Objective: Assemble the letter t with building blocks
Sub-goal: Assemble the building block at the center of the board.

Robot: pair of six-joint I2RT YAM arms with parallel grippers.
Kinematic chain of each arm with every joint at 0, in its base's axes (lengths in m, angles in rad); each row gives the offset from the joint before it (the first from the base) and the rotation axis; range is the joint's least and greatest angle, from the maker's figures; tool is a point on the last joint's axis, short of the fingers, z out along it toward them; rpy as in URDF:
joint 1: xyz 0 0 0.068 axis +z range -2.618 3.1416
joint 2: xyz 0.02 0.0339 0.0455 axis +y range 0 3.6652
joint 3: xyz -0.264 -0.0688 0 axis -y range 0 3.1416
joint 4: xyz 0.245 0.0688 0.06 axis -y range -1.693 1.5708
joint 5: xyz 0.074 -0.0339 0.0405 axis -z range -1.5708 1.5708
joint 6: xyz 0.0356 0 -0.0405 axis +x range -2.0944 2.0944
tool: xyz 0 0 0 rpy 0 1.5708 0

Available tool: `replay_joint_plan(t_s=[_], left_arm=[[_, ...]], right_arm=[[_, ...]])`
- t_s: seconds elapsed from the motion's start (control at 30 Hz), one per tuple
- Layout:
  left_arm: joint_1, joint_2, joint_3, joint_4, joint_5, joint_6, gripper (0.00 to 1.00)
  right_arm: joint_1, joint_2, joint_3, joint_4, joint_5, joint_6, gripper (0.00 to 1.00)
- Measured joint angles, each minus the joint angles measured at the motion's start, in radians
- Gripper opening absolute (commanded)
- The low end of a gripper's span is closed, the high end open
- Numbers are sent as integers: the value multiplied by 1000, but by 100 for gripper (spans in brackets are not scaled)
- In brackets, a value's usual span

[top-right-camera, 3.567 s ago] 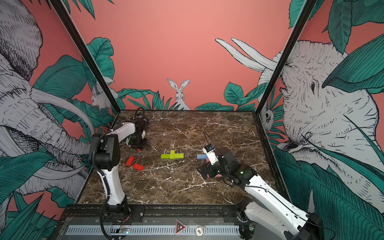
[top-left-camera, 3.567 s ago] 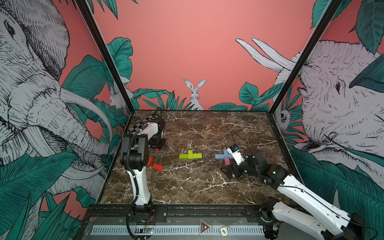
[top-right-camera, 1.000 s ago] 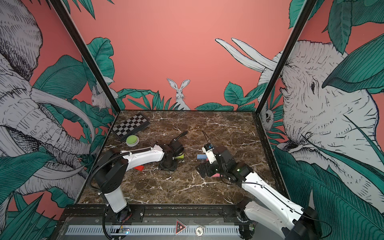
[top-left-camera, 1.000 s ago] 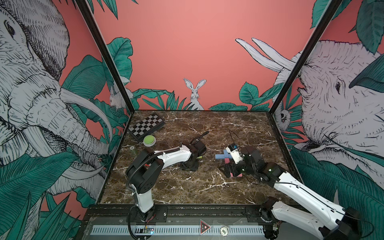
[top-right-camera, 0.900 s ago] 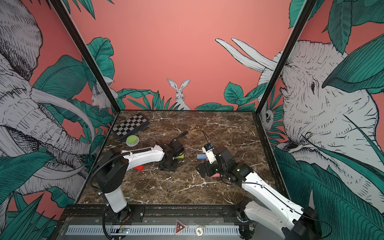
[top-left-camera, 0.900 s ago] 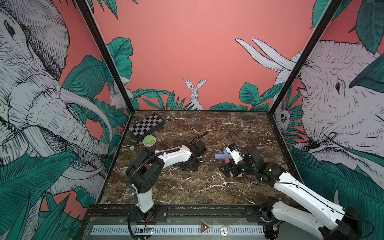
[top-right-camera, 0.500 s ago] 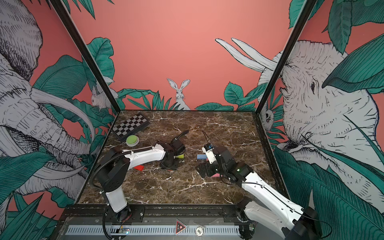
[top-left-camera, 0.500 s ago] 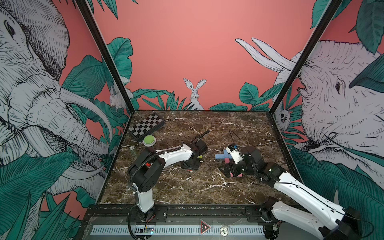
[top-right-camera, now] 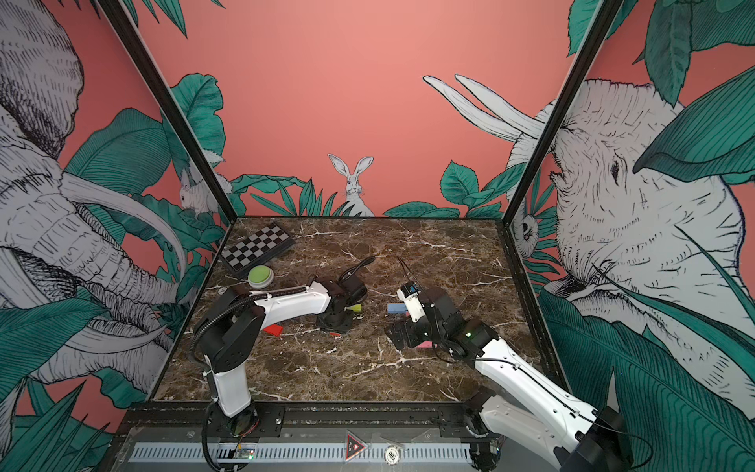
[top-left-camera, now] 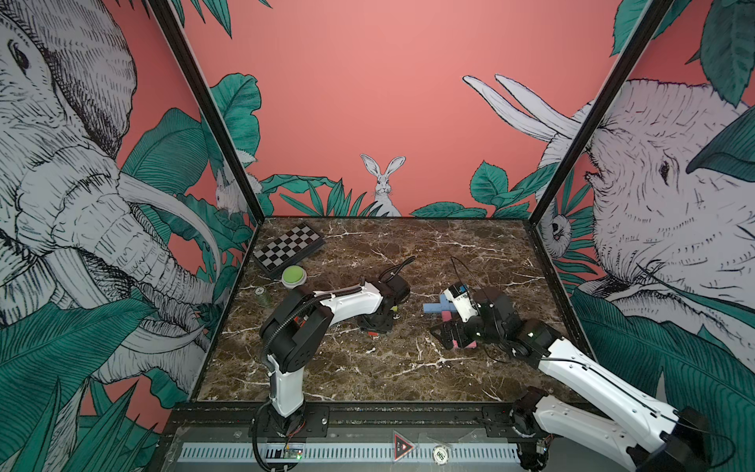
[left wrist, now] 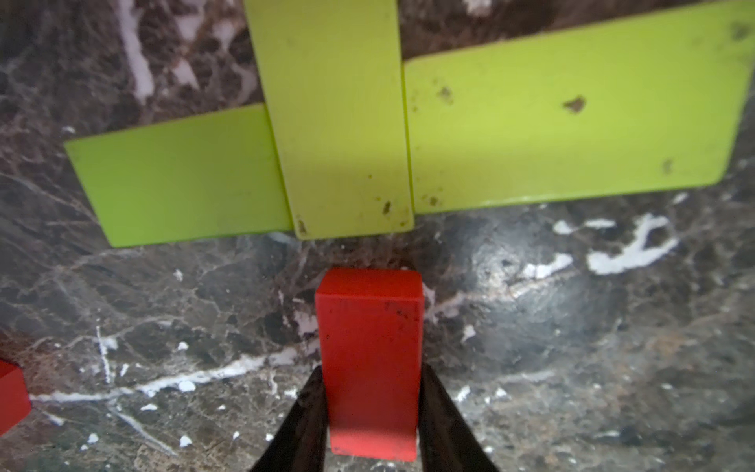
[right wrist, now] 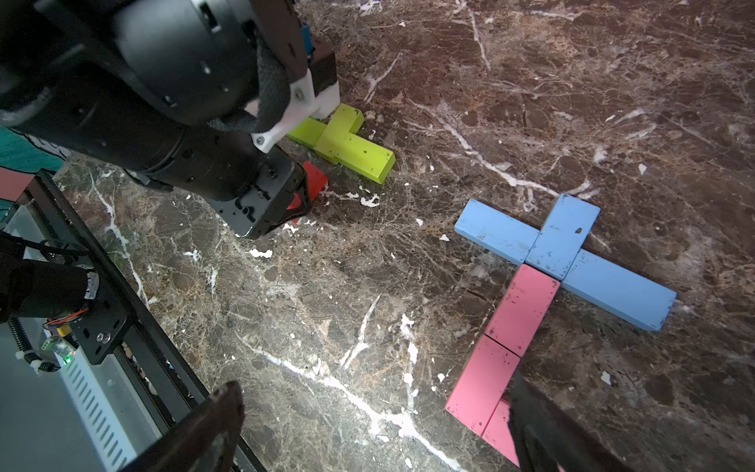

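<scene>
**Q:** What is at the left of the brown marble table point(top-left-camera: 367, 376)?

**A:** A black-and-white chequered board point(top-left-camera: 289, 247) lies in the far left corner. A round green-topped button point(top-left-camera: 293, 276) sits just in front of it. Closer to the middle, a second red block point(top-right-camera: 273, 330) lies flat on the table.

**Q:** What is the left end effector point(left wrist: 372, 367) doing?

**A:** It points down near the table's centre. Its two dark fingers point(left wrist: 310, 408) press against the long sides of a red block point(left wrist: 369, 327), pinching it. The block's free short end stops just short of the lime green blocks point(left wrist: 572, 122), with a thin strip of marble showing between them.

**Q:** How are the green ones laid out?

**A:** There are three, all lying flat. One block butts against each long side of a middle piece. The red block lines up with the near end of that middle piece.

**Q:** And further right?

**A:** Three light blue blocks point(right wrist: 561, 237) form a crossbar. Two pink blocks point(right wrist: 521, 310) run end to end from its middle like a stem, a third turns off sideways at the foot, and the first of them touches the blue.

**Q:** What about the right end effector point(right wrist: 374, 386)?

**A:** It is at the foot of that stem, jaws spread wide with nothing gripped between them. One fingertip point(right wrist: 535, 412) overlaps the last pink block in the wrist view, but I cannot tell whether it touches
</scene>
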Motion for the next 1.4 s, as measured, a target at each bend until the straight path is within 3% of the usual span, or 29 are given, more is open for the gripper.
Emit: replay_joint_plan(t_s=[0.2, 0.97, 1.4], left_arm=[[3, 0, 2, 2, -7, 7, 28], [24, -19, -29, 68, 20, -48, 28], [27, -27, -40, 80, 20, -69, 36]], right_arm=[[0, 1, 0, 0, -7, 0, 98], [0, 18, 0, 0, -16, 0, 98], [0, 18, 0, -1, -18, -3, 98]])
